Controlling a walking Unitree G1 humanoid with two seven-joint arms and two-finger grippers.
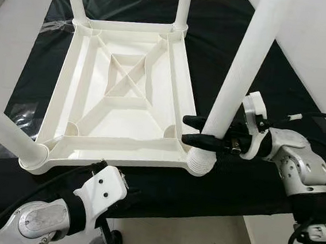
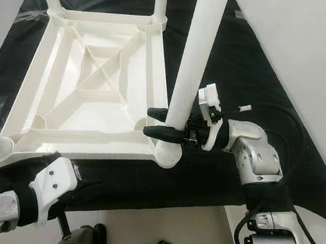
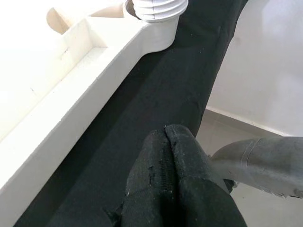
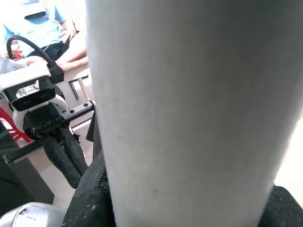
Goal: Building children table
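the white table top (image 1: 125,95) lies upside down on the black-covered bench (image 1: 244,181). at its near right corner, the right gripper (image 1: 199,131) clenches a stiff, light, smooth plastic leg (image 1: 240,72) low, near its socket; left gripper (image 3: 173,156) pinched empty.

Black cloth (image 1: 244,181): spread flat over the work surface. Pale tiled floor (image 1: 198,235): surrounds it. Seated person (image 4: 52,33): background, light top. Red item (image 4: 12,130): near floor, unidentifiable.
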